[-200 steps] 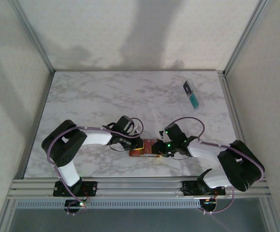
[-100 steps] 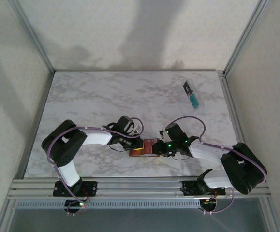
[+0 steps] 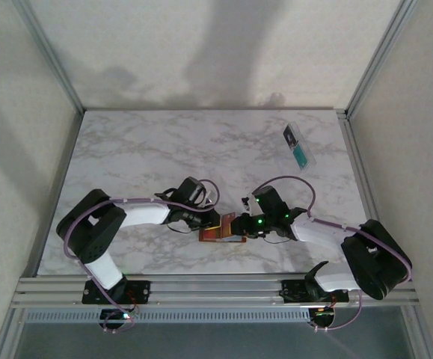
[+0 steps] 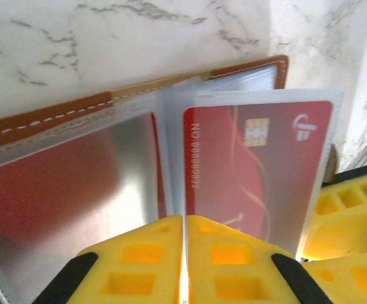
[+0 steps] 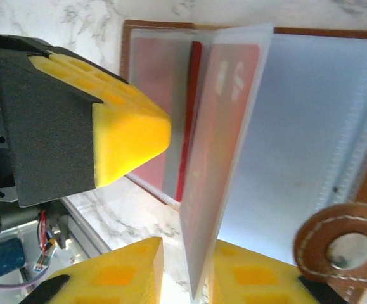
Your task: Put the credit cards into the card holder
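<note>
The tan-brown card holder [image 3: 217,233] lies open on the marble between both arms, near the front edge. My left gripper [image 4: 183,218] is shut on nothing, its tips over one of its clear inner sleeves. A red credit card [image 4: 253,171] sits in the sleeve beside that gripper. My right gripper [image 5: 186,253] is open, and the upright sleeve with the red card [image 5: 231,120] stands between its fingers, against the right pad, with a gap on the left. A second red card's edge [image 5: 191,107] shows behind it. The snap tab [image 5: 345,244] is at lower right.
A clear oblong tray [image 3: 298,146] with a teal card [image 3: 301,156] lies far back right on the marble table [image 3: 141,149]. The left gripper's yellow finger [image 5: 129,130] sits close beside the right gripper. Metal frame rails [image 3: 201,288] run along the front.
Both wrists have risen slightly and the card holder has stayed about where it was. The right jaws have narrowed a little around the sleeve.
</note>
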`<act>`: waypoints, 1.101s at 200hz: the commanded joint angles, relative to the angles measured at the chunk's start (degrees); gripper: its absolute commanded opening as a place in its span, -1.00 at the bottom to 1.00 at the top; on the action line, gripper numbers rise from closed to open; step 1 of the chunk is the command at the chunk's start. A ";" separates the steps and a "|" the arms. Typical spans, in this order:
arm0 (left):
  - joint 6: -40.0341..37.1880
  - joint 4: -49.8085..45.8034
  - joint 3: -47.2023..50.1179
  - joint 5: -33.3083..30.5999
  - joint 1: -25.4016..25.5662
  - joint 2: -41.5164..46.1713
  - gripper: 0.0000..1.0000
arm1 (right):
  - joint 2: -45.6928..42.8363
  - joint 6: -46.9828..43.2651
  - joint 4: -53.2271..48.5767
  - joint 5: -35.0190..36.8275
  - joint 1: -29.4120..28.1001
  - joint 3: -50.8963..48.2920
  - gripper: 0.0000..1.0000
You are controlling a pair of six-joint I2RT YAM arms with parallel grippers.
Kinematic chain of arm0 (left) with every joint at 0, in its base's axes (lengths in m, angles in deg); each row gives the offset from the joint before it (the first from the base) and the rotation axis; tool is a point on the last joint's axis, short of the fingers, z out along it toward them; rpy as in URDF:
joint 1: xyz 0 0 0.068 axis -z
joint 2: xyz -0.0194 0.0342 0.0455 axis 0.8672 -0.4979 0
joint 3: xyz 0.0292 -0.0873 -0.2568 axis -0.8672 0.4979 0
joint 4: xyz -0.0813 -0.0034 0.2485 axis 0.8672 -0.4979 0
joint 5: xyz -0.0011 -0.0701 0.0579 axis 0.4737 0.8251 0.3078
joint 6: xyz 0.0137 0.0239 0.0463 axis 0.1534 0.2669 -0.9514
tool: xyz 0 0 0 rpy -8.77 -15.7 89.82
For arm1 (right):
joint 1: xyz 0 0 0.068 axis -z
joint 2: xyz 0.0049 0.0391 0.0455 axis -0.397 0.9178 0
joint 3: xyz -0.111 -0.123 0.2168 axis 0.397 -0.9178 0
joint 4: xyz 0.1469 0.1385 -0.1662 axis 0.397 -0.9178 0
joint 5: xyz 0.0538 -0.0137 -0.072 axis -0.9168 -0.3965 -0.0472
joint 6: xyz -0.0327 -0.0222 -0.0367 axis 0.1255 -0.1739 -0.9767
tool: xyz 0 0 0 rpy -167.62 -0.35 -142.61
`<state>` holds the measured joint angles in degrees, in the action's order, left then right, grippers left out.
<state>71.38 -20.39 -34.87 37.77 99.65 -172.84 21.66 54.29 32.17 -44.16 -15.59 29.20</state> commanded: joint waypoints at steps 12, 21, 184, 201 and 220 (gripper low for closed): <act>1.81 0.82 0.56 1.09 -1.34 2.69 -0.78 | 1.52 -1.84 1.13 -2.42 0.05 2.07 -0.51; 1.68 0.26 0.86 0.63 -1.73 3.48 -0.78 | 2.31 -2.17 1.04 -2.78 0.00 2.62 -0.49; -1.65 -6.47 8.97 -1.01 -16.39 19.00 -0.53 | 7.75 -9.16 -8.88 -1.01 -5.56 17.34 -0.03; -3.34 -8.89 8.01 -3.55 -16.40 18.81 -0.53 | 2.05 -13.53 -18.12 8.65 -4.33 20.89 0.08; -3.00 -8.89 7.74 -7.16 -16.47 19.26 -0.53 | -0.60 -16.47 -25.35 15.50 0.68 25.30 0.10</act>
<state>69.81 -26.94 -26.32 35.73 83.65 -154.72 25.99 44.42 18.88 -40.42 -19.79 48.41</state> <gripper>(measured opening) 0.234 0.547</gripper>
